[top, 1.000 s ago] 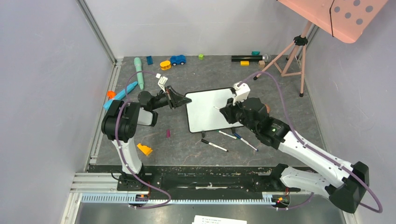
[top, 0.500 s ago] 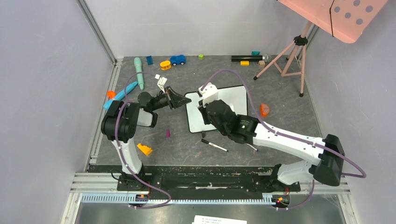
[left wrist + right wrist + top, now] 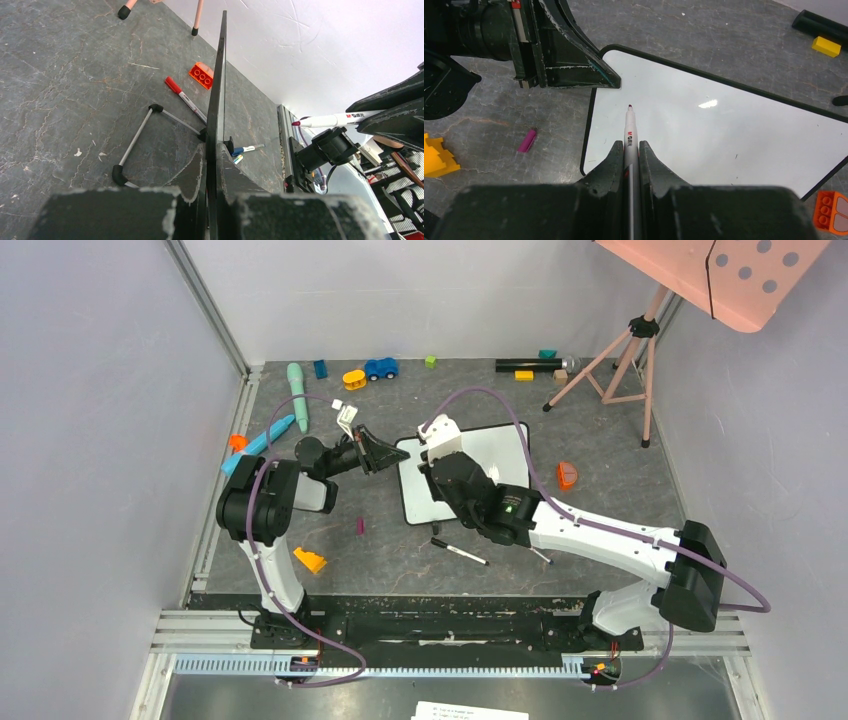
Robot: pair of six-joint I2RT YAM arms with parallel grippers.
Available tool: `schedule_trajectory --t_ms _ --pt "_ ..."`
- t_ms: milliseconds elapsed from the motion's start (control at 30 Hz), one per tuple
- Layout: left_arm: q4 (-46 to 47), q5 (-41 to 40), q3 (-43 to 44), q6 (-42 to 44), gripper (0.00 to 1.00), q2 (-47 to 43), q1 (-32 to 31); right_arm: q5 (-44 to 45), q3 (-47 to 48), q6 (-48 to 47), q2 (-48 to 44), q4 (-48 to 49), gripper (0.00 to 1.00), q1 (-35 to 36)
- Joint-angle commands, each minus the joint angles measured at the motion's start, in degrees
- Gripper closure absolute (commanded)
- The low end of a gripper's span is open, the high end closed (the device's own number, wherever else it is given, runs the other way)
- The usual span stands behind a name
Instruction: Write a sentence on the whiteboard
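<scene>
The whiteboard is held up above mid-table, white with a thin black frame. Its surface is blank; no sentence shows on it. My left gripper is shut on the board's left edge, which the left wrist view shows edge-on between the fingers. My right gripper hovers over the board's left part, shut on a white marker. The marker's red tip points at the board close to the left gripper. I cannot tell whether the tip touches.
Loose markers lie in front of the board. A pink cap and a yellow piece lie to the left, an orange piece to the right. A tripod and toys stand at the back.
My right arm swung left with the marker, from the board's middle to over its left part. The left gripper and the board stayed put.
</scene>
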Motion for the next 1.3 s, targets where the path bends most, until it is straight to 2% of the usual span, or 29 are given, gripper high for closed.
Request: schedule_trajectory --t_ms 0,467,667,967,1033,1267 --pt "4.5 2.4 -1.4 5.5 0.91 -1.5 -0.4 0.8 1.7 -1.8 0.0 4.3 1.0 0.1" --pt "4.5 2.5 -2.5 5.9 0.8 -2.7 0.7 2.0 4.7 -4.7 3.1 4.1 1.0 0.0" --pt "4.5 2.5 -2.9 6.0 0.8 -3.2 0.9 2.3 5.3 -5.5 4.1 4.6 1.0 0.0" --pt "4.5 2.4 -3.8 6.3 0.88 -4.5 1.4 1.5 6.7 -6.4 5.9 4.6 1.0 -0.8" --pt "4.5 2.1 -3.9 6.3 0.97 -4.5 1.5 1.4 7.3 -6.7 6.4 4.6 1.0 -1.0" --pt "4.5 1.5 -3.9 6.0 0.98 -4.4 1.7 0.6 8.3 -6.8 7.3 4.7 1.0 -1.2"
